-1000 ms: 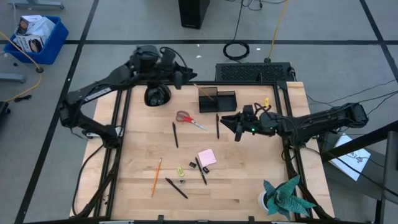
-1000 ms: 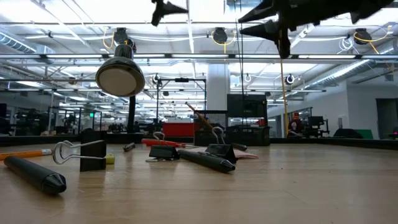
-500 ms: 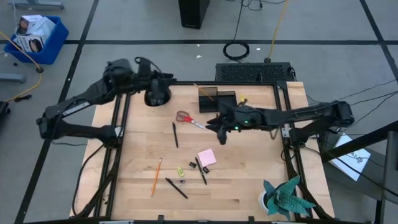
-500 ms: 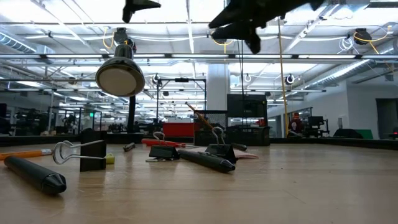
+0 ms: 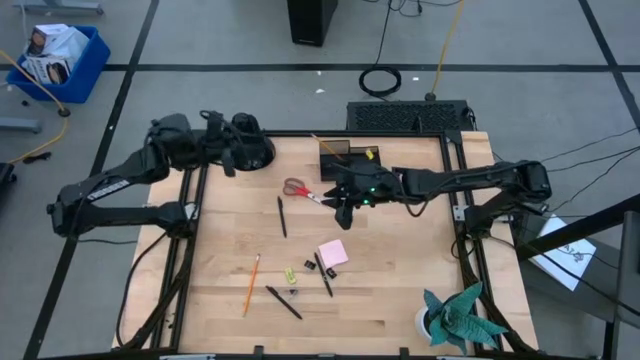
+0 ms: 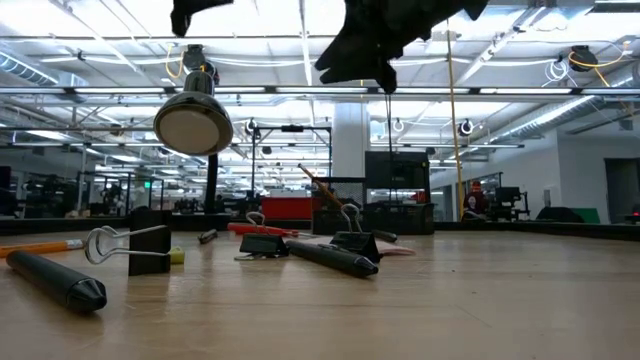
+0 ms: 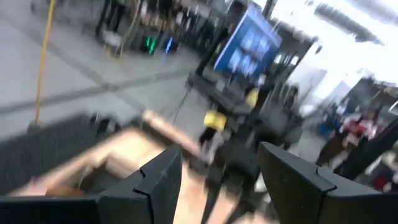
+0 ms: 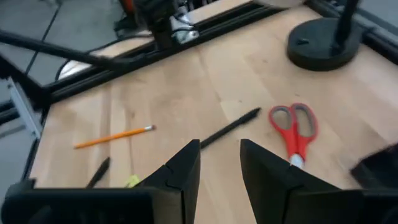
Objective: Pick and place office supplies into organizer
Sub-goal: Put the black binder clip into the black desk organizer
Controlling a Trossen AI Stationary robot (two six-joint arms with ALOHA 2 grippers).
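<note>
My right gripper (image 5: 345, 207) hovers empty, fingers slightly apart, just beside the red-handled scissors (image 5: 303, 191) near the organizer (image 5: 349, 160); I should centre over the handles before descending. Left gripper (image 5: 228, 160) spread, moving at the far-left corner.

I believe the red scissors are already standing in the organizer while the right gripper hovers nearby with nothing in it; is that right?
Not quite: the scissors lie flat on the table, in front of the organizer, as the high view shows. The right gripper does hover nearby with nothing in it.

Two matte black jointed robot arms; the right arm (image 5: 470, 180) carries a small green light, with blocky black fingers (image 8: 180, 174).
</note>
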